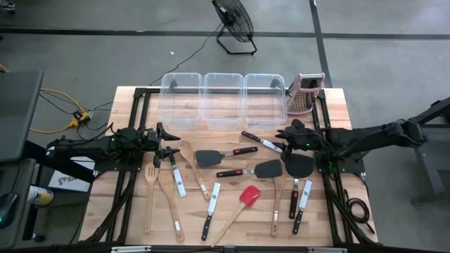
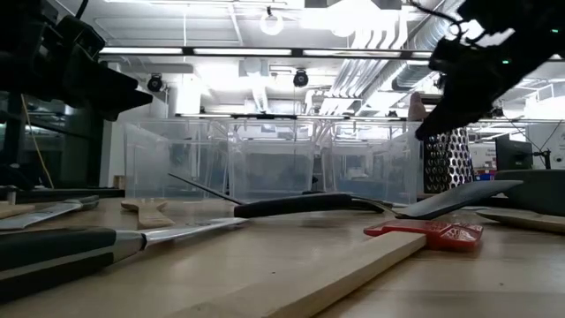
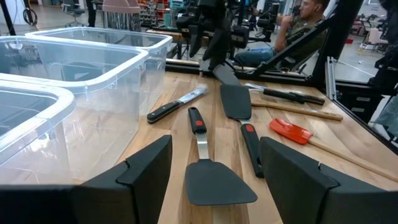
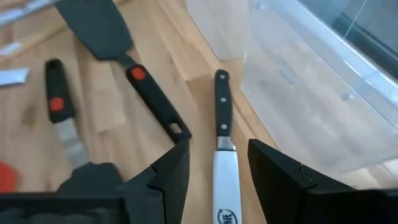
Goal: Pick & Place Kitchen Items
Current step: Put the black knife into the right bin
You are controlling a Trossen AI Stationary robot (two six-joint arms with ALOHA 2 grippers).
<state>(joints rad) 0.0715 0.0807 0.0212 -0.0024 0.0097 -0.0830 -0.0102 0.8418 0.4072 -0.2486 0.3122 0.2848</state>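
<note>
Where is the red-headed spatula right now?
In the high view the red-headed spatula lies untouched on the table's near middle, head toward the bins, between a black-handled knife and a wooden spoon.

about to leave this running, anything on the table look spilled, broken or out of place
Nothing looks spilled or damaged. The utensils lie scattered at mixed angles on the table, none in the three clear bins, which look empty. The box grater stands beside the bins. The left gripper and right gripper are both open, holding nothing.

Robotics lab/workshop, concrete floor [image 1: 105,56], floor fan [image 1: 234,21], ceiling ducts [image 2: 371,75], strip lights [image 2: 168,51]
</note>
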